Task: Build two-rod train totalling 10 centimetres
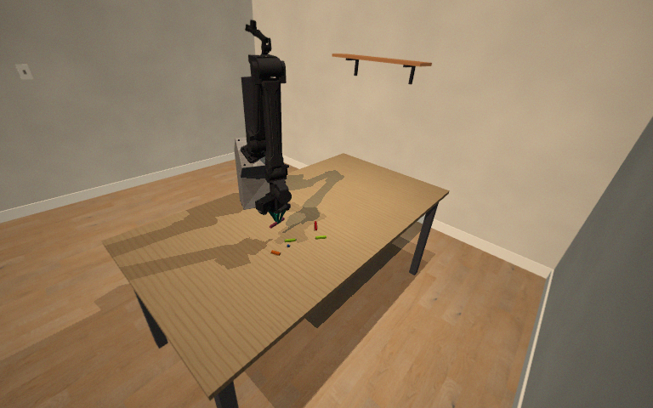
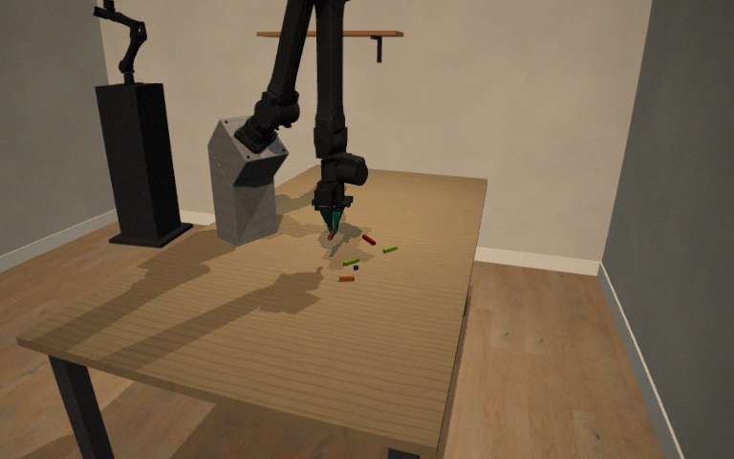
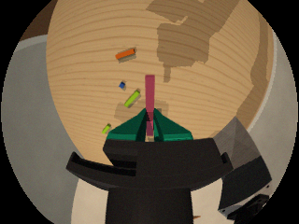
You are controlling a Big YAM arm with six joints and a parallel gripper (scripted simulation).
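My gripper [image 1: 276,220] [image 2: 331,231] [image 3: 149,112] is shut on a pink rod [image 1: 275,223] [image 2: 330,235] [image 3: 149,95] and holds it a little above the table [image 1: 216,308] [image 2: 270,346], tilted, with most of its length sticking out past the green fingertips. On the table lie a lime rod [image 1: 289,239] [image 2: 351,261] [image 3: 131,97], a small blue rod [image 1: 287,245] [image 2: 356,267] [image 3: 122,85] next to it, an orange rod [image 1: 275,252] [image 2: 346,278] [image 3: 126,54], a second lime rod [image 1: 320,237] [image 2: 389,249] [image 3: 106,129] and a red rod [image 1: 315,224] [image 2: 368,239]. All lie apart from one another.
The arm's grey base block [image 1: 246,189] [image 2: 243,184] stands at the table's back edge, close behind the gripper. A black stand [image 2: 140,157] is on the floor beyond the table. A shelf [image 1: 380,59] hangs on the far wall.
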